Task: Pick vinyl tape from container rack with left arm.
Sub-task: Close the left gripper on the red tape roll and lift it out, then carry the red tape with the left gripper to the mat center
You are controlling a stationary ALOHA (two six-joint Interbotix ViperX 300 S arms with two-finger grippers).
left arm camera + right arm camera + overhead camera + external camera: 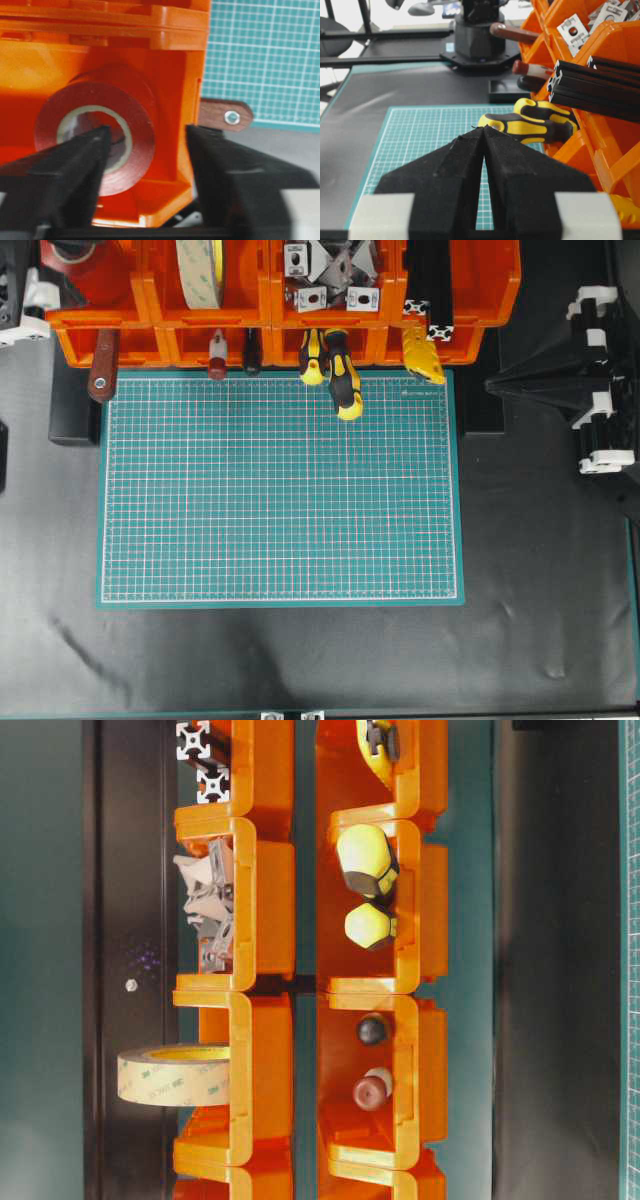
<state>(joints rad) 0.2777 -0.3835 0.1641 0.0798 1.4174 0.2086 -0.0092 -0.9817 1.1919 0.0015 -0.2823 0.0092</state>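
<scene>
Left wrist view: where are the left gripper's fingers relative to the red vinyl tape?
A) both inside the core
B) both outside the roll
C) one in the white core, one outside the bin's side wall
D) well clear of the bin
C: one finger reaches into the core of the vinyl tape, while the other sits outside the side wall of the orange bin.
</scene>
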